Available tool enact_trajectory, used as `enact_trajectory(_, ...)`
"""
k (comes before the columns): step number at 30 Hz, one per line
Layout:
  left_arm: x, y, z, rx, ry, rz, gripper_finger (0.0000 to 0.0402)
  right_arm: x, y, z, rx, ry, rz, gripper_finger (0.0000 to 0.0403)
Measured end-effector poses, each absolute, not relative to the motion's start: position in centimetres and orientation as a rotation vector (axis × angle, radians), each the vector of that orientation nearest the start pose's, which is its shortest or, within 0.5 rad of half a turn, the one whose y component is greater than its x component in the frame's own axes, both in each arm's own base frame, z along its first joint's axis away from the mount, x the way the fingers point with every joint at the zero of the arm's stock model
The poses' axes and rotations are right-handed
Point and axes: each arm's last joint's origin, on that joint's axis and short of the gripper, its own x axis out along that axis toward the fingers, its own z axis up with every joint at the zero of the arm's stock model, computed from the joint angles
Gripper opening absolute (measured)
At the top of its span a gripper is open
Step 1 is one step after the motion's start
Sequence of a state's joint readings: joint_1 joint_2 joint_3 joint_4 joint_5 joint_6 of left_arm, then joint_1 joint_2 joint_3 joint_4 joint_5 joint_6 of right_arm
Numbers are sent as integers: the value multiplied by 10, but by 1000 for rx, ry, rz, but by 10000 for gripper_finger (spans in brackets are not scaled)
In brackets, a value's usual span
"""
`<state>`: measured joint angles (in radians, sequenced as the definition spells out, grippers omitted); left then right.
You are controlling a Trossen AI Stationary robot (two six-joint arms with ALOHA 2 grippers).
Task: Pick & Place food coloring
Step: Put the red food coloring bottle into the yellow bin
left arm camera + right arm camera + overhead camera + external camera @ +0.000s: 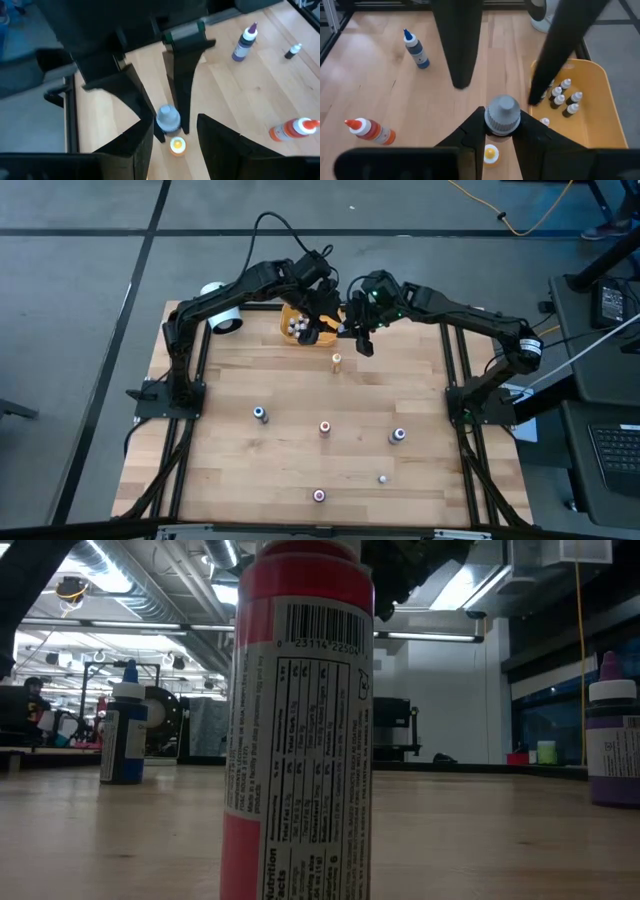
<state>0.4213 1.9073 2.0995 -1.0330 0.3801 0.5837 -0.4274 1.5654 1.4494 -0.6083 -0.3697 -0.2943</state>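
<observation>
Clamping a grey-capped dropper bottle [503, 116] beside the yellow plastic bin [291, 314] at twelve o'clock, the right tool [499, 131] leaves six bottles on the wooden bench [290, 390]; left tool [172, 131] apart.

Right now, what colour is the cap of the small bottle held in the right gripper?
Grey, on the small bottle in the right gripper; clearest in the right wrist view.

The red bottle [300, 720] fills the low view, cut off top and bottom. In the yellow bin [296, 315], perhaps six or seven tiny bottles [296, 327] show; arms hide the rest.
</observation>
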Motion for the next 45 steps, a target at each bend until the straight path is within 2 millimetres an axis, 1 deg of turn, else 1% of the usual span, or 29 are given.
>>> enact_trajectory(6,376,154,383,233,742,-193,148,314,-131,336,-4,664,42,85)
enact_trajectory(11,377,155,381,230,740,-193,142,314,-131,336,-5,664,42,85)
enact_trajectory(15,378,155,381,230,739,-192,121,314,-132,336,-6,664,42,85)
enact_trajectory(24,378,155,381,226,737,-190,49,314,-132,337,-16,656,31,85)
enact_trajectory(27,378,155,381,227,738,-189,42,314,-133,337,-20,659,19,85)
enact_trajectory(32,378,156,381,229,739,-185,51,314,-134,337,-23,659,10,86)
enact_trajectory(36,378,156,381,230,738,-185,49,314,-134,337,-24,656,9,99)
enact_trajectory(45,377,158,381,226,738,-179,48,311,-135,344,-39,646,-12,154)
